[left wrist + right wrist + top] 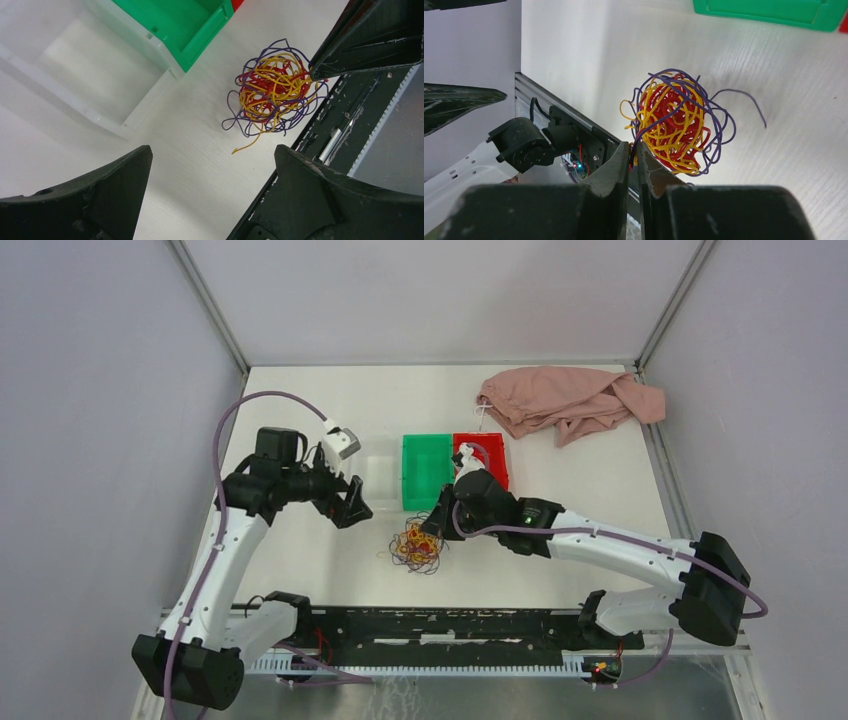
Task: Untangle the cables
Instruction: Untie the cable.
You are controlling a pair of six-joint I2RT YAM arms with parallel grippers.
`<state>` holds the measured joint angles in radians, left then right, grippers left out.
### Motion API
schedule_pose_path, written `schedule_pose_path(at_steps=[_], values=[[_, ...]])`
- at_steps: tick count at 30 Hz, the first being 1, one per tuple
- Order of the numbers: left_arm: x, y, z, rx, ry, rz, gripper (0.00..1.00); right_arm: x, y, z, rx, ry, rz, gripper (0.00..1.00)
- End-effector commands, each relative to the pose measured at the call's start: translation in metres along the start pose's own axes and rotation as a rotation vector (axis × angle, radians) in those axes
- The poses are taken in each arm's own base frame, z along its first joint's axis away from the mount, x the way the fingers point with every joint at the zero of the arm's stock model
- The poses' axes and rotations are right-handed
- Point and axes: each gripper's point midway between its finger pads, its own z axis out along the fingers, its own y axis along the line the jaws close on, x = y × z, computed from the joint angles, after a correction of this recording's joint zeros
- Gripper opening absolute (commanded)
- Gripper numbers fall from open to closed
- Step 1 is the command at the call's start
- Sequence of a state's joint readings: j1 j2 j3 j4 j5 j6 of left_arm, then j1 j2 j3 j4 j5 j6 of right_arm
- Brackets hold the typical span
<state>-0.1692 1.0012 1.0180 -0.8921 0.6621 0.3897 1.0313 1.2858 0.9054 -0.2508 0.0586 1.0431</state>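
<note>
Strands of the red, yellow and purple wire tangle (674, 125) sit clenched in the right pincer (634, 150); left pincer (212, 152) gapes released, tangle ahead of its tips.

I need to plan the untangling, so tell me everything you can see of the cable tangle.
The cable tangle is a roundish clump of thin, floppy strands in red, yellow-orange and dark purple, tightly looped at the core, with purple loops and a yellow end straying outward. It hangs above the white table, just nearer the arms than the green bin. The right gripper is shut on strands at its edge; nothing else touches it.
</note>
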Motion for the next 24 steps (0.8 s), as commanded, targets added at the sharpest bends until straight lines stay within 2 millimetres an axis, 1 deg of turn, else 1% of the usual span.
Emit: schedule_pose_path(at_steps=[1, 4, 6, 7, 8, 9, 12, 14, 15, 17, 19, 21, 24], values=[[0.0, -0.027, 0.004, 0.096, -0.007, -0.017, 0.99, -0.014, 0.043, -0.009, -0.123, -0.022, -0.067, 0.13], [0.001, -0.035, 0.009, 0.121, 0.011, -0.002, 0.99, -0.012, 0.047, -0.006, -0.135, -0.014, -0.07, 0.14], [0.003, -0.035, 0.012, 0.122, 0.025, 0.01, 0.99, -0.008, 0.045, -0.001, -0.124, 0.001, -0.064, 0.2], [0.004, -0.032, 0.013, 0.113, 0.034, 0.019, 0.99, -0.006, 0.041, 0.003, -0.112, 0.008, -0.059, 0.22], [0.004, -0.029, 0.014, 0.101, 0.042, 0.025, 0.99, -0.001, 0.035, 0.007, -0.095, 0.019, -0.056, 0.26], [0.004, -0.027, 0.015, 0.093, 0.046, 0.034, 0.99, 0.0, 0.032, 0.009, -0.087, 0.024, -0.053, 0.28], [0.002, -0.023, 0.014, 0.075, 0.047, 0.055, 1.0, 0.011, 0.017, 0.016, -0.05, 0.05, -0.057, 0.28], [0.0, -0.021, 0.014, 0.066, 0.046, 0.068, 1.0, 0.017, 0.005, 0.017, -0.017, 0.064, -0.067, 0.28], [0.0, -0.019, 0.013, 0.058, 0.046, 0.075, 1.0, 0.017, -0.002, 0.016, 0.01, 0.059, -0.078, 0.3], [0.0, -0.017, 0.012, 0.044, 0.048, 0.089, 1.0, 0.015, -0.013, 0.011, 0.051, 0.042, -0.099, 0.39], [0.001, -0.015, 0.012, 0.036, 0.052, 0.099, 1.0, 0.006, -0.022, 0.003, 0.101, 0.01, -0.135, 0.47], [0.001, -0.014, 0.012, 0.032, 0.053, 0.104, 1.0, -0.004, -0.032, -0.004, 0.158, -0.001, -0.17, 0.51], [0.001, -0.013, 0.013, 0.031, 0.055, 0.109, 1.0, -0.014, -0.041, -0.008, 0.215, 0.003, -0.214, 0.53]])
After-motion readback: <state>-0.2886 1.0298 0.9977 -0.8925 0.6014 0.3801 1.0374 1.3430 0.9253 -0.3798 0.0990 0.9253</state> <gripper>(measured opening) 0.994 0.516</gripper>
